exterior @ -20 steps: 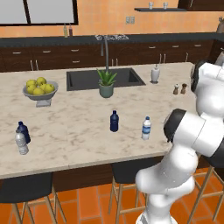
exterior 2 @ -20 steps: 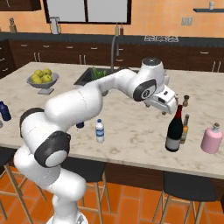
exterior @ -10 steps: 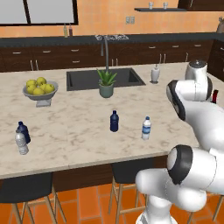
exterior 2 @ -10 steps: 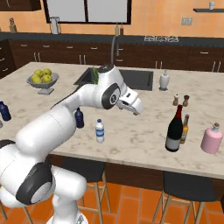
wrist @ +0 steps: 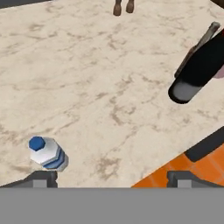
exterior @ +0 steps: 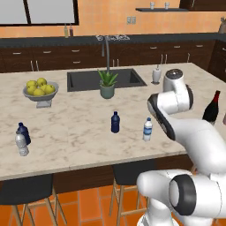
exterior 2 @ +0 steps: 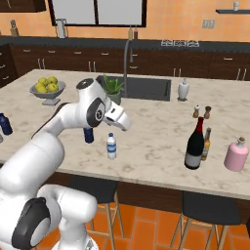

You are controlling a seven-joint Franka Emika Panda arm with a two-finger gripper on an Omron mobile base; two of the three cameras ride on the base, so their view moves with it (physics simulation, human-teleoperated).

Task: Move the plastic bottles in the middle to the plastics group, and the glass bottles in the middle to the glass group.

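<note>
The clear plastic bottle (exterior: 148, 129) (exterior 2: 112, 146) with blue cap and blue-white label stands in the middle of the island. The slim dark blue bottle (exterior: 115, 122) (exterior 2: 88, 135) is just left of it, partly behind my arm in the right base view. My gripper (exterior 2: 125, 123) (wrist: 113, 181) hangs open and empty above the counter, up and right of the clear bottle (wrist: 46, 154). The dark wine bottle (exterior 2: 195, 145) (exterior: 212, 108) (wrist: 199, 70) stands at the right, touching the amber glass bottle (exterior 2: 207, 144) (wrist: 199, 43). The squat blue bottle (exterior: 23, 132) and greyish clear bottle (exterior: 21, 144) stand far left.
A pink bottle (exterior 2: 237, 155) stands right of the glass bottles, with salt and pepper shakers (exterior 2: 202, 112) behind them. A fruit bowl (exterior: 40, 93), a potted plant (exterior: 107, 84), the sink (exterior: 106, 79) and a soap dispenser (exterior 2: 183, 90) are further back. The counter's front edge is near the clear bottle.
My arm has swung left, away from the wine bottle and back over the middle of the island. The gripper has stayed open. No bottle has moved.
</note>
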